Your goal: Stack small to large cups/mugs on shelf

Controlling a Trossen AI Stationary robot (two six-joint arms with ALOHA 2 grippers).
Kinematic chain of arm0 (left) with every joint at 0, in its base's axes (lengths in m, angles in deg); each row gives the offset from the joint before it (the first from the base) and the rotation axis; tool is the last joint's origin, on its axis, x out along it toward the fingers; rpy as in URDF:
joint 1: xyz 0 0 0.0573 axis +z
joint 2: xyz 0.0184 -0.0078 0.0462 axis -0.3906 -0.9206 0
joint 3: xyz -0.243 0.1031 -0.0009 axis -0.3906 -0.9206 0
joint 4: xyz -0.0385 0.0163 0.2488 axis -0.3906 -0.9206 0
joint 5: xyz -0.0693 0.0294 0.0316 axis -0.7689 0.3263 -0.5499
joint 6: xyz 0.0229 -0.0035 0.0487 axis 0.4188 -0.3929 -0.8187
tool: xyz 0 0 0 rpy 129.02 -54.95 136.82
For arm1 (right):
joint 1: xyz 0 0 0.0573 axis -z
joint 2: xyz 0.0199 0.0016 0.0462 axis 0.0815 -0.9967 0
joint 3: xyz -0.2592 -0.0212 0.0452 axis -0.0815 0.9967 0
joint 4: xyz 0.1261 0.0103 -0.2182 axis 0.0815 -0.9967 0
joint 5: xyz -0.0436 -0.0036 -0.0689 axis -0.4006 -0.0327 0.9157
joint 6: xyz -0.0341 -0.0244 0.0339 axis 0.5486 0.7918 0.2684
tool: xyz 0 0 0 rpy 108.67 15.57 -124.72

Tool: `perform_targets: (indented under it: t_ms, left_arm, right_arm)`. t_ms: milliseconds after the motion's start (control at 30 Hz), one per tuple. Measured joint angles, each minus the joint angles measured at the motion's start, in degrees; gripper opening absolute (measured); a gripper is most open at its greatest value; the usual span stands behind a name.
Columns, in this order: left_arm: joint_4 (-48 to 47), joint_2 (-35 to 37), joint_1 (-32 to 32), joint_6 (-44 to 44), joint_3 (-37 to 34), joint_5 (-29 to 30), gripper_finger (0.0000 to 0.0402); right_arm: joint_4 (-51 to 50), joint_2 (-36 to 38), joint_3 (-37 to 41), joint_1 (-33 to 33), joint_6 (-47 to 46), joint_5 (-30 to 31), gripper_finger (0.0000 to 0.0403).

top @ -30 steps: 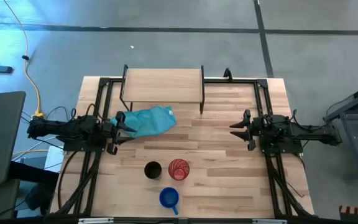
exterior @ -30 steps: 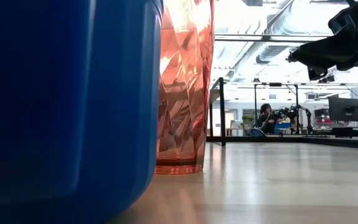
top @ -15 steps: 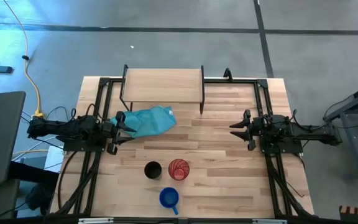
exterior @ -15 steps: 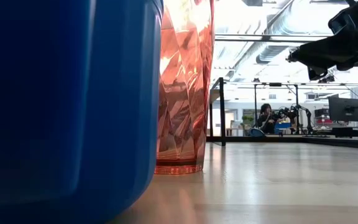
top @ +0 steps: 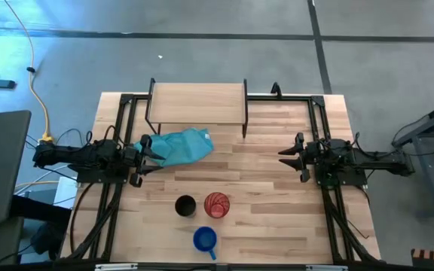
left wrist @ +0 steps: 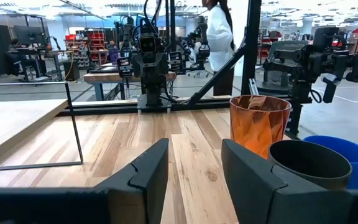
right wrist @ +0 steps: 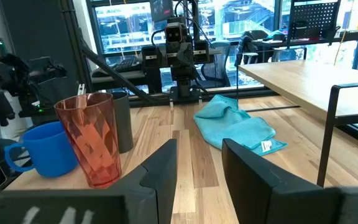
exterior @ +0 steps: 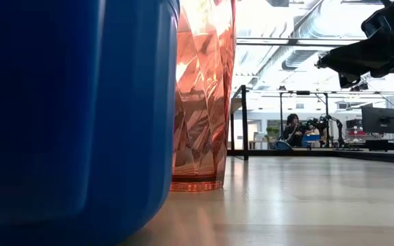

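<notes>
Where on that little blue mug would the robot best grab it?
Probably by the rim, from above. The blue mug stands upright and open, so one finger could go inside and one outside its wall, on a side away from its handle. It stands apart from the red tumbler, leaving room. Both hands wait, open, at the table's sides.

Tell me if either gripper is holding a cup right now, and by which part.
Nothing is held. The left gripper and right gripper are both open at the table's sides, away from the cups.

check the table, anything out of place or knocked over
Only the teal cloth looks out of place, crumpled on the table in front of the shelf. The black cup, red tumbler and blue mug stand upright, unspilled.
</notes>
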Motion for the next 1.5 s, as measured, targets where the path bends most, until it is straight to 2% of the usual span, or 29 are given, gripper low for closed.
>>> perform_targets:
  t_ms: [633, 700, 800, 1033, 1100, 1200, 1300, 1500]
  left_arm:
    - [0.05, 0.0, 0.02, -0.22, 0.02, 0.07, 0.0138]
    - [0.37, 0.0, 0.02, -1.77, 0.0, 1.28, 0.0138]
    - [0.17, 0.01, 0.02, -3.26, 0.0, 2.32, 0.0138]
    - [0.34, 0.02, 0.0, -2.53, 0.01, 5.92, 0.0138]
    - [0.72, 0.0, 0.02, 1.49, 0.02, 5.59, 0.0138]
    - [3.33, 0.02, 0.01, 16.73, 0.02, 5.56, 0.0138]
    - [4.76, -0.02, 0.02, 29.29, 0.02, 6.05, 0.0138]
    - [12.87, 0.0, 0.02, 37.7, 0.02, 5.3, 0.0138]
  right_arm:
    - [0.79, -0.01, 0.04, 0.0, 0.25, 0.83, 0.0119]
    - [1.63, -0.01, 0.04, -0.01, -3.51, 1.05, 0.0119]
    - [1.8, 0.02, 0.04, 0.01, -13.9, 1.07, 0.0119]
    - [3.22, -0.01, 0.04, 0.0, -34.11, 1.17, 0.0119]
    - [4.78, 0.02, 0.04, -0.02, -42.23, 1.69, 0.0119]
    - [6.64, -0.01, 0.04, -0.01, -49.14, 3.02, 0.0119]
    - [8.65, 0.02, 0.04, -0.02, -47.32, 4.05, 0.0119]
    - [9.24, 0.02, 0.04, -0.02, -47.37, 4.28, 0.0119]
